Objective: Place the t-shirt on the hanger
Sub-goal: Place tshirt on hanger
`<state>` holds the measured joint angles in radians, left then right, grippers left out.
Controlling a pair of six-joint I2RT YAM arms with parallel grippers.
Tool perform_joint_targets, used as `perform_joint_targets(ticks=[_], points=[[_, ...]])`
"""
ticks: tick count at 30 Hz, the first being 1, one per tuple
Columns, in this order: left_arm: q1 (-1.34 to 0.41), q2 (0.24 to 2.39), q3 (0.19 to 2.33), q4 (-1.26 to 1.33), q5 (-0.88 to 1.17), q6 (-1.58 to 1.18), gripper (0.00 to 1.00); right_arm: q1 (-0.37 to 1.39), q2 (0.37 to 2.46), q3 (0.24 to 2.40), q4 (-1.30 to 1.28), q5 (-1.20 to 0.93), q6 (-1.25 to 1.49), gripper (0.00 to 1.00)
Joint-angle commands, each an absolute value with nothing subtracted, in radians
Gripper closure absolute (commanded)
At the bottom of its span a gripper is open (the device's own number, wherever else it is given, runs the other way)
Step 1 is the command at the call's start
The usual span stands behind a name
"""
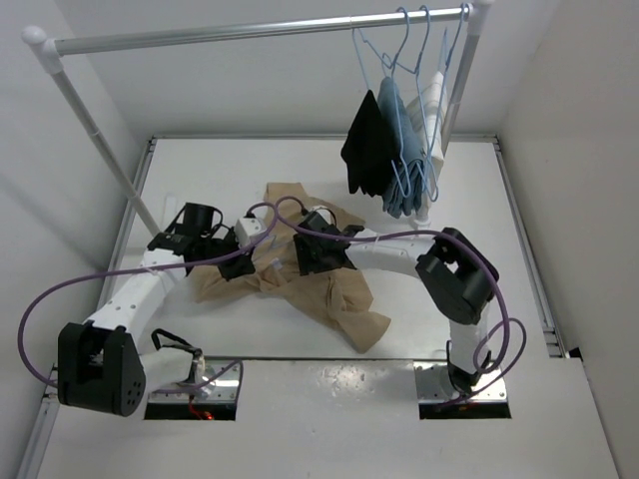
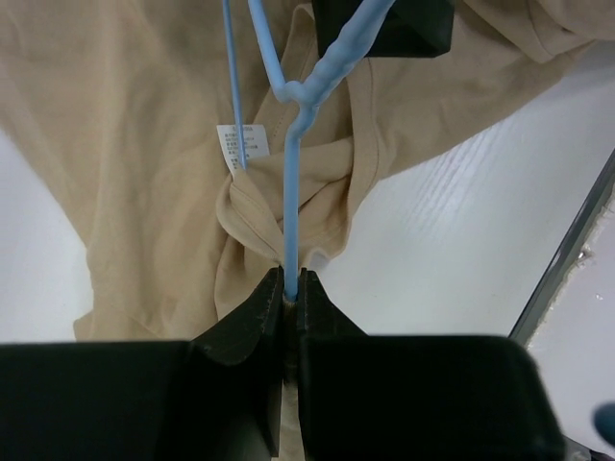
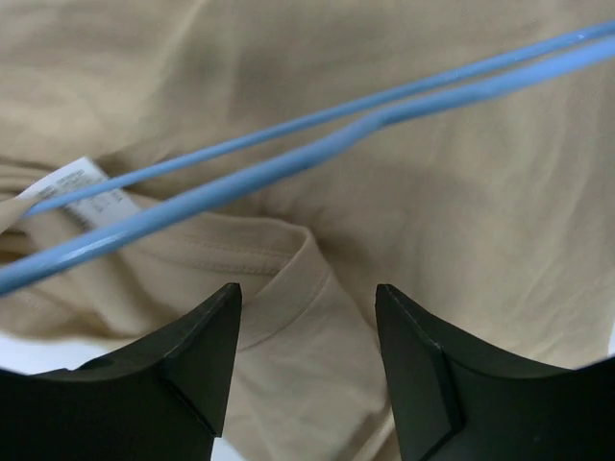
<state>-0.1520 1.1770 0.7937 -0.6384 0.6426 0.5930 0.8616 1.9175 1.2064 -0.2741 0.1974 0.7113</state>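
**Entry 1, left.** Left gripper (image 2: 290, 285), black, two-fingered. The fingers were pressed together on a straight run of the thin light-blue wire hanger (image 2: 291, 192), pinched at the very tips. From there the wire ran away to a twisted junction. It lay over the plain tan cloth t-shirt (image 2: 125, 144), crumpled on the white table (image 2: 461, 240). The bunched neckband sat directly beyond the fingertips, touching the wire. A white care label (image 2: 240, 146) lay just beside it, print unreadable.

**Entry 2, centre.** Right gripper (image 3: 307, 307), black. The fingers were spread apart and held nothing, above the t-shirt's ribbed collar. Two hanger wires crossed beyond the tips; contact with the cloth could not be told.

**Entry 3, obscured.** The hanger's hook and full outline were cut off in both wrist views and barely discernible from above.

**Entry 4, right.** A silver rail (image 1: 250, 32) carried similar hangers with a black garment (image 1: 364, 145), a blue garment (image 1: 399, 150) and a white garment (image 1: 431, 105).
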Motion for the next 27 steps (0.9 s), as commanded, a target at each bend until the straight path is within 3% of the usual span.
perform_joint_targets(ticks=[1, 3, 5, 7, 10, 14, 18, 23, 27], points=[[-0.160, 1.140, 0.776, -0.603, 0.658, 0.572, 1.00, 0.870, 1.936, 1.223, -0.261, 0.262, 0.735, 0.41], [-0.160, 1.131, 0.767, -0.594, 0.658, 0.572, 1.00, 0.870, 1.953, 1.233, -0.261, 0.262, 0.735, 0.41], [-0.160, 1.131, 0.767, -0.594, 0.640, 0.562, 1.00, 0.870, 1.971, 1.255, -0.271, 0.262, 0.735, 0.49], [-0.160, 1.121, 0.767, -0.594, 0.640, 0.561, 1.00, 0.870, 1.985, 1.255, -0.272, 0.253, 0.744, 0.65], [-0.160, 1.121, 0.767, -0.594, 0.640, 0.561, 1.00, 0.870, 1.994, 1.233, -0.247, 0.253, 0.753, 0.75], [-0.160, 1.112, 0.767, -0.603, 0.611, 0.561, 1.00, 0.861, 1.965, 1.213, -0.273, 0.262, 0.784, 1.00], [-0.149, 1.112, 0.820, -0.713, 0.591, 0.702, 1.00, 0.851, 1.818, 1.086, -0.295, 0.358, 0.839, 1.00], [-0.135, 1.121, 0.861, -0.917, 0.633, 1.010, 1.00, 0.809, 1.574, 0.774, -0.276, 0.468, 0.954, 1.00], [-0.135, 1.130, 0.884, -1.020, 0.646, 1.187, 1.00, 0.788, 1.453, 0.672, -0.265, 0.546, 1.028, 1.00]])
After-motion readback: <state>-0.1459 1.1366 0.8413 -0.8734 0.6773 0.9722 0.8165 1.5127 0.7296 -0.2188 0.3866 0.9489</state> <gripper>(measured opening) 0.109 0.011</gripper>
